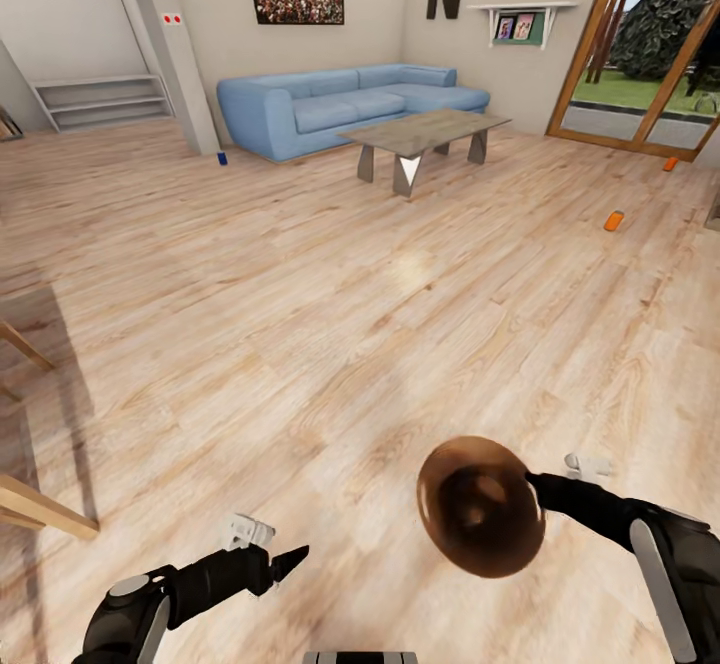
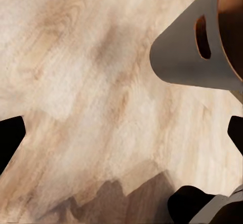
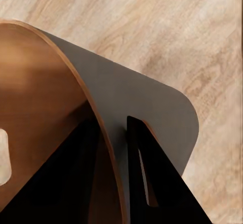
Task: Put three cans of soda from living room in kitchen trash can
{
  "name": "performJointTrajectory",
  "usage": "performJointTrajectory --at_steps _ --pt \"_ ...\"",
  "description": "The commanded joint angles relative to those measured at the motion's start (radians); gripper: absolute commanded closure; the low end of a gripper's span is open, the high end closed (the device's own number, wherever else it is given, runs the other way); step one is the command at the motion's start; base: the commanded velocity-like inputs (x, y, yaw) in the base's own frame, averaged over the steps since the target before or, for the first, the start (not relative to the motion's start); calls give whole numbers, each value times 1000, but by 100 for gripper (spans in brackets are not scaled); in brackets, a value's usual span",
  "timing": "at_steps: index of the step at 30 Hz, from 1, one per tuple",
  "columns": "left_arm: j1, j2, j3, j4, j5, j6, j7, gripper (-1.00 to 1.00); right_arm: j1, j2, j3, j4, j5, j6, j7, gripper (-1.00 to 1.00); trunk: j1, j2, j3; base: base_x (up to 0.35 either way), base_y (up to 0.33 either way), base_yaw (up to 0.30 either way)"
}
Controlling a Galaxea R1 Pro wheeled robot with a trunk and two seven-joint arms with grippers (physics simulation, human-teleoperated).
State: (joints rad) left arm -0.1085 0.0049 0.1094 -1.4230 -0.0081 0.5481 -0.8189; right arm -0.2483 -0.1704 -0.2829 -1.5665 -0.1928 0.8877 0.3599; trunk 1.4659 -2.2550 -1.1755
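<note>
My right gripper (image 1: 532, 487) is shut on the rim of the trash can (image 1: 480, 506), which it holds tilted above the floor so that the brown inside faces the head camera. In the right wrist view one finger (image 3: 61, 183) lies inside the wall and the other outside (image 3: 152, 183). The bin's grey outside and slot handle (image 2: 192, 52) hang beside my open, empty left gripper (image 1: 290, 559). A blue can of soda (image 1: 222, 157) stands on the floor by the sofa's left end. Two orange cans (image 1: 614, 221) (image 1: 670, 164) lie far right near the glass doors.
A blue sofa (image 1: 340, 104) and a low coffee table (image 1: 425, 134) stand at the far side. Wood-framed glass doors (image 1: 640, 64) are at the right, grey shelves (image 1: 100, 102) at the far left. Wooden furniture legs (image 1: 35, 509) jut in at the near left.
</note>
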Motion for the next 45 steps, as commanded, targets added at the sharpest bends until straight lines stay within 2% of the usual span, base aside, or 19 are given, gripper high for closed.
performJointTrajectory --at_steps 1,4,6,8,12,41,45 --pt "-1 -4 -1 2 -1 -1 17 -100 0 0 -1 -1 -57 11 15 100 0 0 2 0 0 100" --pt "-2 -7 -3 10 -2 -4 46 -100 0 0 -21 -1 -58 26 42 100 0 0 7 0 0 106" --pt "-2 -7 -3 13 -3 -5 51 -100 0 0 -66 -1 -60 54 48 100 0 0 10 0 0 108" --pt "-2 -6 -4 13 -3 -5 52 -100 0 0 -80 -2 -60 64 63 100 0 0 13 0 0 108" --pt "-2 -6 -4 13 -3 -6 53 -100 0 0 -86 -2 -60 66 87 100 0 0 20 0 0 108" --pt "-2 -6 -4 13 -1 -7 52 -100 0 -2 -88 -2 -60 68 93 100 0 0 65 0 0 95" --pt "-2 -6 -4 13 -1 -7 52 -100 0 -2 -113 -2 -61 71 93 100 0 0 67 0 0 4"
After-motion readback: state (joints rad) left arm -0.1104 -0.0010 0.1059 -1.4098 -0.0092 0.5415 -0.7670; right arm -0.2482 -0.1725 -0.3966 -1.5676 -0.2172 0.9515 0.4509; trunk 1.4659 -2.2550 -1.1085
